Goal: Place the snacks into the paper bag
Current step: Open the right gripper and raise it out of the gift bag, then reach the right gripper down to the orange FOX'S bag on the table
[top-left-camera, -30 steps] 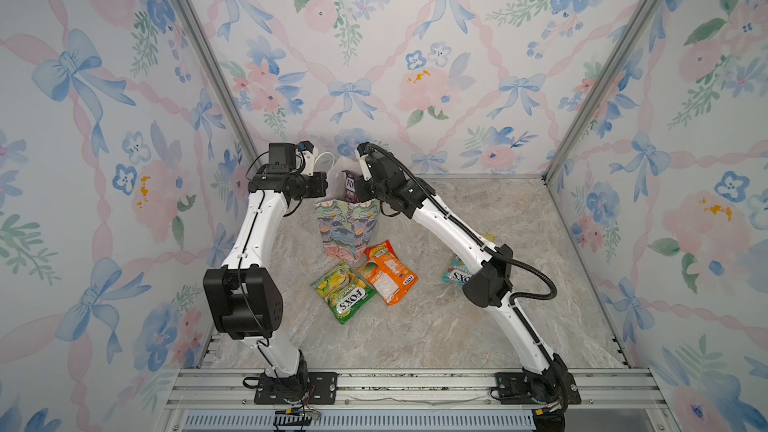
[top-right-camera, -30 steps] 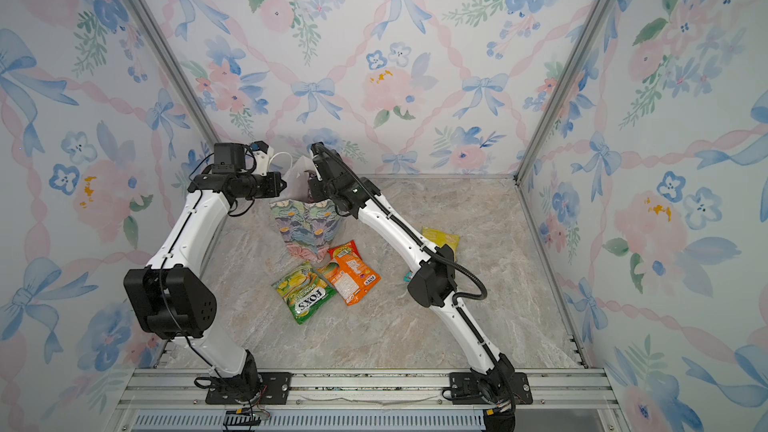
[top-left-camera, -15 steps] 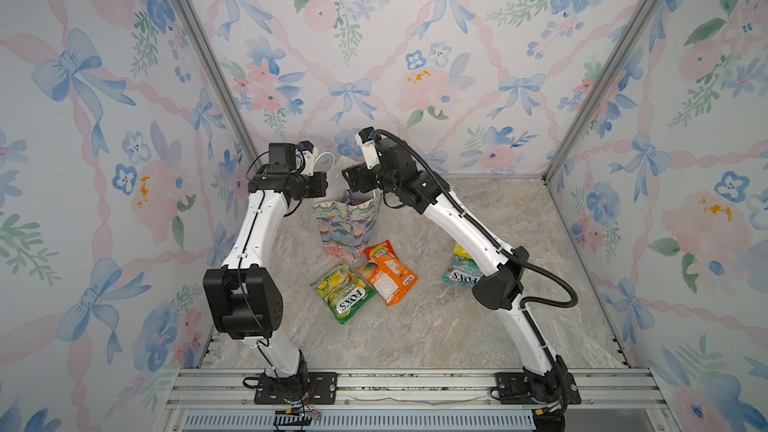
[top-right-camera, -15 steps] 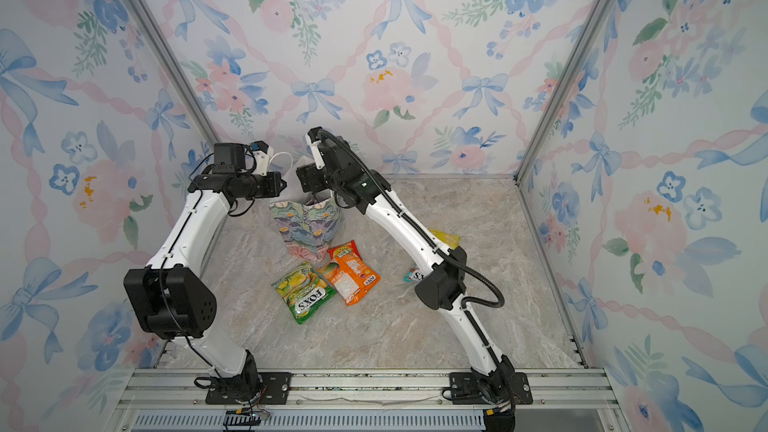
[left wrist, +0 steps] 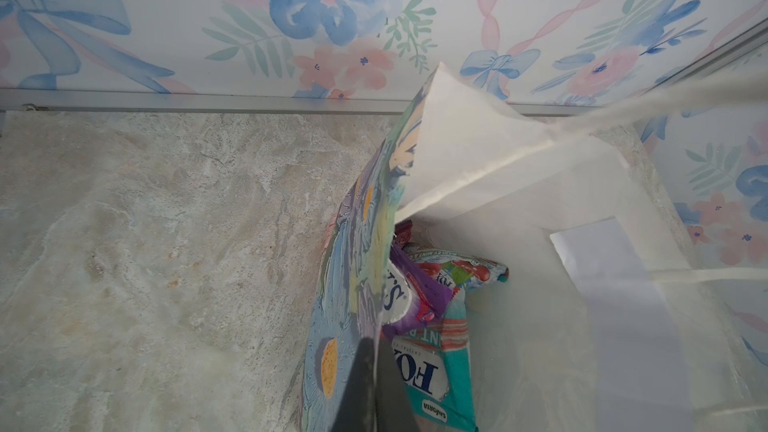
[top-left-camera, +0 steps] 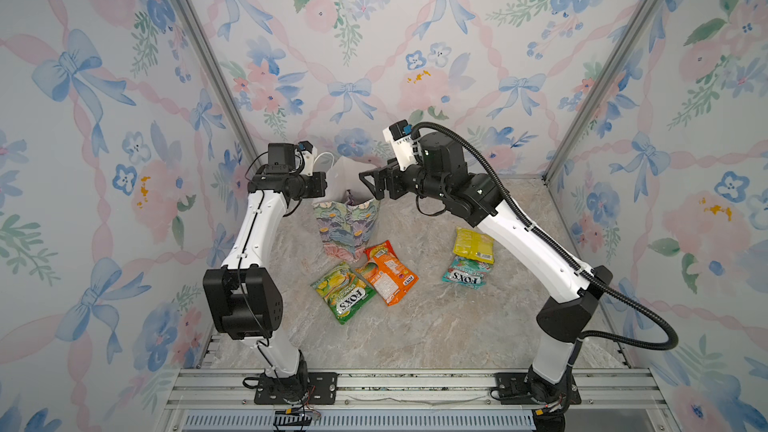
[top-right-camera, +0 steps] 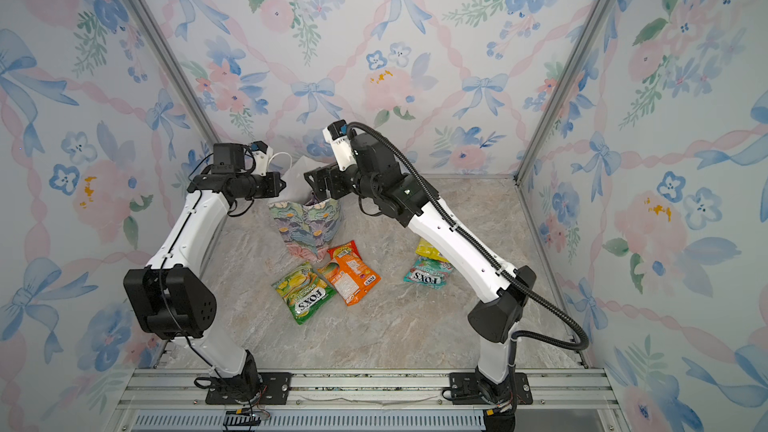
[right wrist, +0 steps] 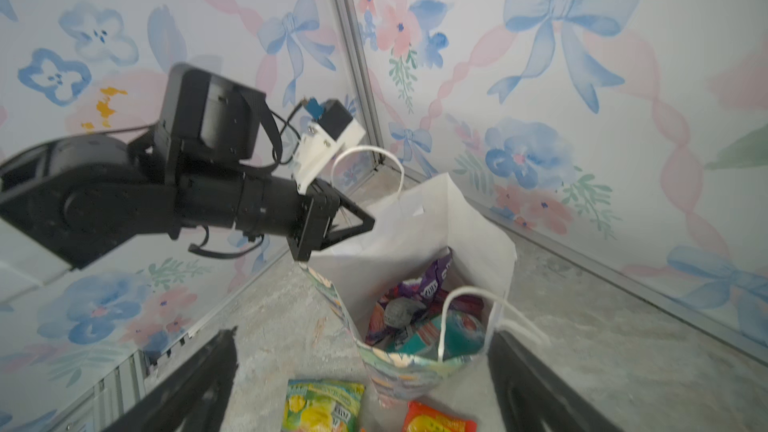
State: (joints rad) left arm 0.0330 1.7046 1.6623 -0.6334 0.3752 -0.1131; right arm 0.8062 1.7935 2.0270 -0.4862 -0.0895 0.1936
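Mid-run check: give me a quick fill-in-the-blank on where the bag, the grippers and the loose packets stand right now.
1. The left gripper grips the rim of the paper bag, jaws ____.
2. The right gripper hovers beside the bag mouth, jaws ____ and empty.
3. The FOX'S packet next to the yellow bag is coloured ____.
4. The green FOX'S packet lies ____ the bag.
Missing words: shut; open; teal; outside.
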